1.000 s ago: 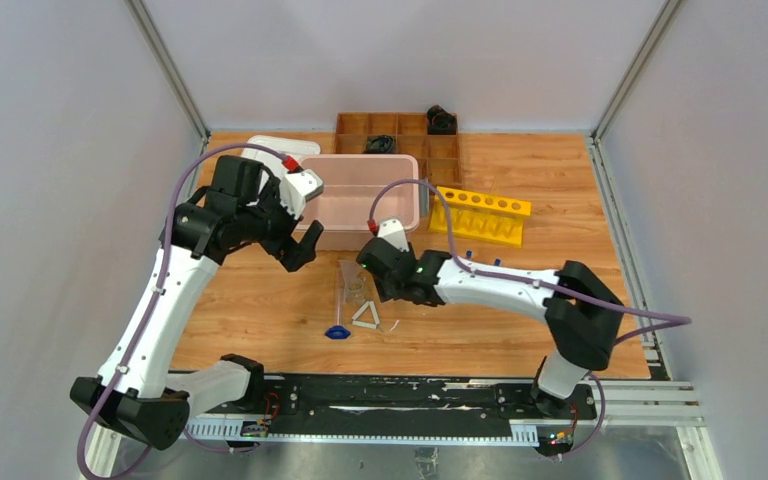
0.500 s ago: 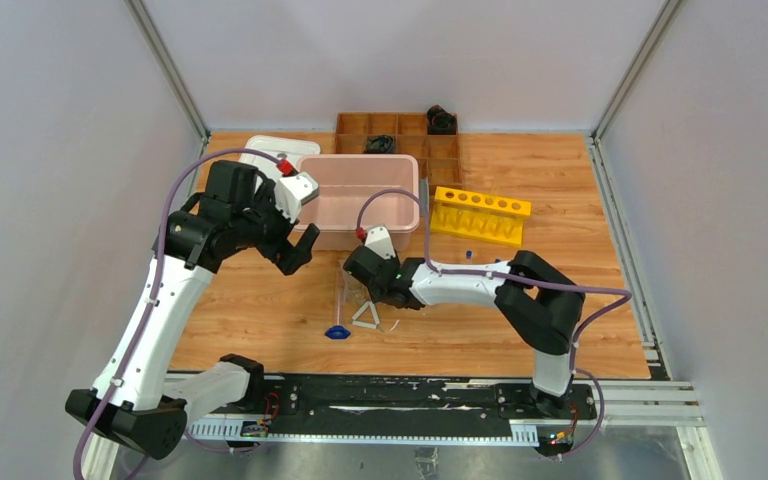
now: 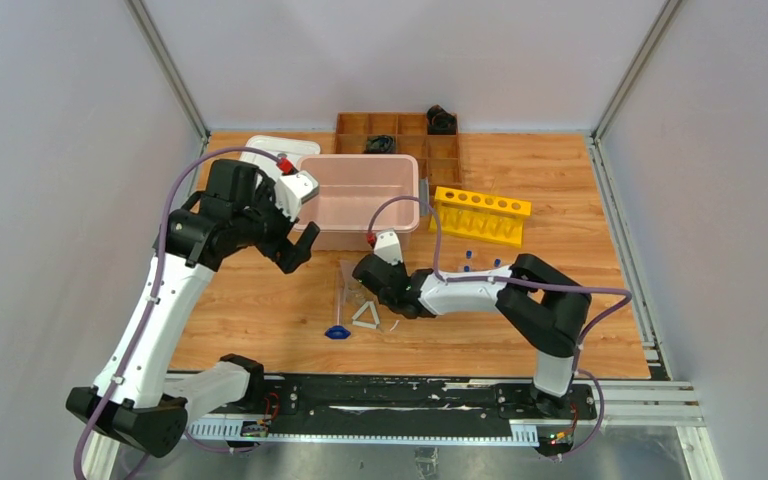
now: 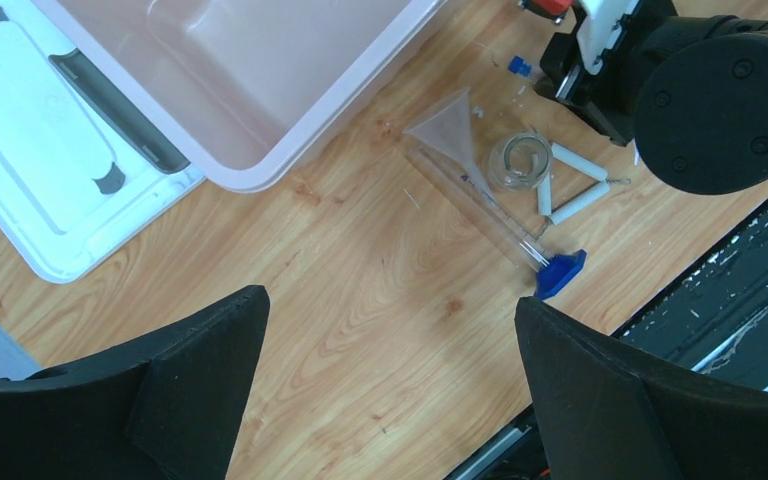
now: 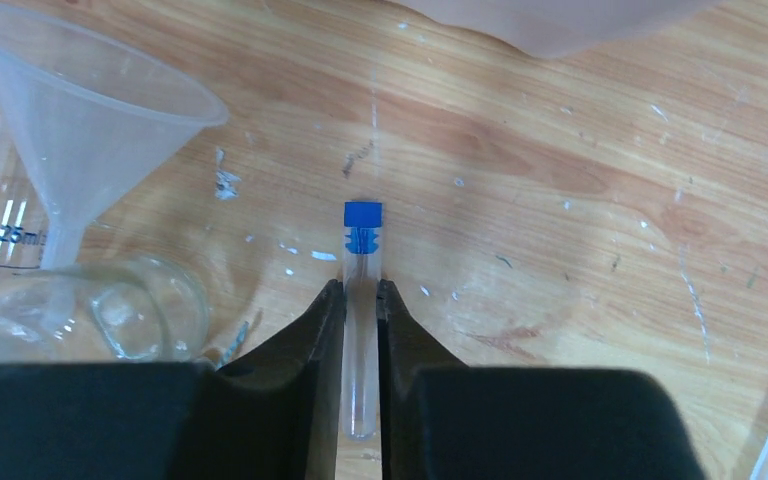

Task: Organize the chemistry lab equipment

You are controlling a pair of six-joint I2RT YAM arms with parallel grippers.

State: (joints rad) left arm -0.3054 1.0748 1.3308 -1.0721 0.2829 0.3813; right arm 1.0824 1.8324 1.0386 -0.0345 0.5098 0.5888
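Observation:
My right gripper (image 5: 361,288) is shut on a small clear blue-capped tube (image 5: 363,240), low over the wood; in the top view it (image 3: 368,279) sits right of the clear funnel (image 3: 350,278). The funnel (image 5: 80,100) lies by a small glass beaker (image 5: 120,315). A white triangle (image 3: 365,315) and a tiny blue piece (image 3: 337,332) lie in front. More blue-capped tubes (image 3: 467,256) lie by the yellow tube rack (image 3: 480,213). My left gripper (image 3: 298,248) is open and empty, high above the wood (image 4: 390,300), left of the funnel (image 4: 448,125).
A pink plastic bin (image 3: 412,205) stands at the middle back, with a white lid (image 3: 270,146) to its left. The brown compartment tray (image 3: 400,125) with black objects is behind it. A clear measuring cylinder (image 4: 480,200) lies beside the funnel, ending at the blue piece (image 4: 560,272).
My right arm has folded in, its elbow swinging left, and its gripper has come down close to the wood. My left arm has barely moved.

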